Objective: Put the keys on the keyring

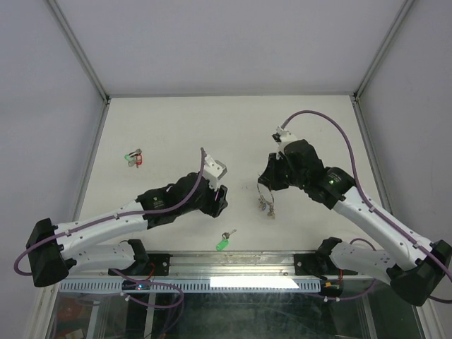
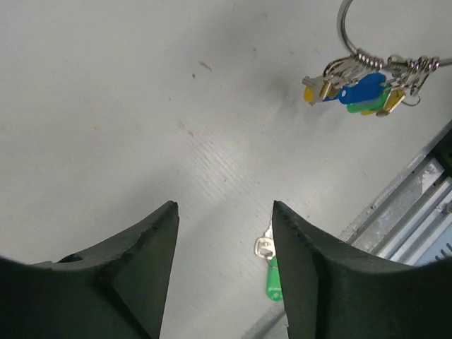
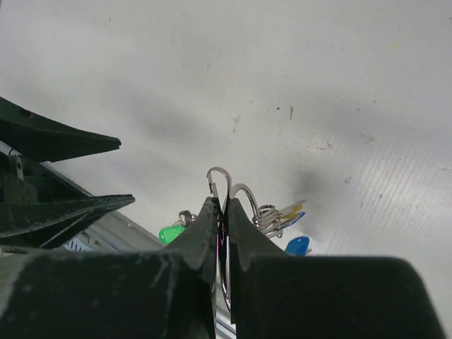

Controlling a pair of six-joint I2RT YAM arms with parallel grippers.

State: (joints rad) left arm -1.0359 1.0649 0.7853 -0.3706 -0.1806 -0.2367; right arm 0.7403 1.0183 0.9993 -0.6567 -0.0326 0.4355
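Top external view: the right gripper [image 1: 267, 185] is pinching the keyring [image 1: 264, 203], its bundle dangling, with the green key [image 1: 223, 242] lying nearby. Left wrist view: the left gripper [image 2: 224, 212] is still opening and empty; it should be centring squarely over that key. Right wrist view: the pressed-together fingers should be holding the ring steady.

Grippers: two, left gripper [image 2: 224, 208], right gripper [image 3: 222, 205]; keyring [image 2: 351, 51]: one; tagged keys [image 2: 357, 92] bunched on it: several, exact count unclear; loose green key [image 1: 223, 243]: one; tagged pieces [image 1: 134, 157] far left: two, one green, one red.
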